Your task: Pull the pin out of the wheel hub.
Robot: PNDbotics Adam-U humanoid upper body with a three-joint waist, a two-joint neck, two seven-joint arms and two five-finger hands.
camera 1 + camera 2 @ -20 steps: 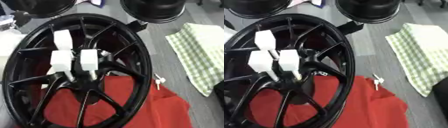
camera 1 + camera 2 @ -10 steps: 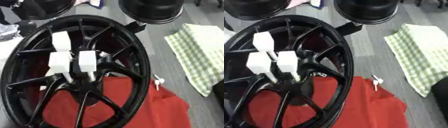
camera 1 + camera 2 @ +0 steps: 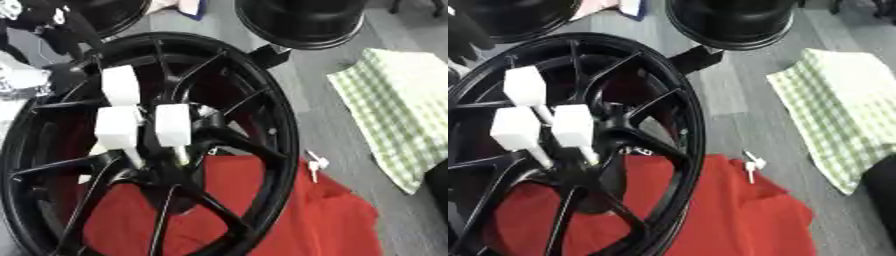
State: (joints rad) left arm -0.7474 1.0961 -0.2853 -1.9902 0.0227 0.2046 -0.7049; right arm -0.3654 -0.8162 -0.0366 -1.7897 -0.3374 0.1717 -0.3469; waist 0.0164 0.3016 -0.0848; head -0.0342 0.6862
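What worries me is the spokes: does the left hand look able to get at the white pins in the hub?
Probably yes. The three white pins stand above the wheel's spokes with nothing covering them, and the dark shape at upper left, seemingly the left hand, is beside the rim.

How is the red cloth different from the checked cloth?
The red cloth is plain red; the checked cloth has green and white squares. The red cloth lies partly under the black wheel near the bottom; the checked cloth lies apart on the right, touching no wheel. A small white pin-like thing lies at the red cloth's edge, none on the checked one. Both lie on the grey floor.
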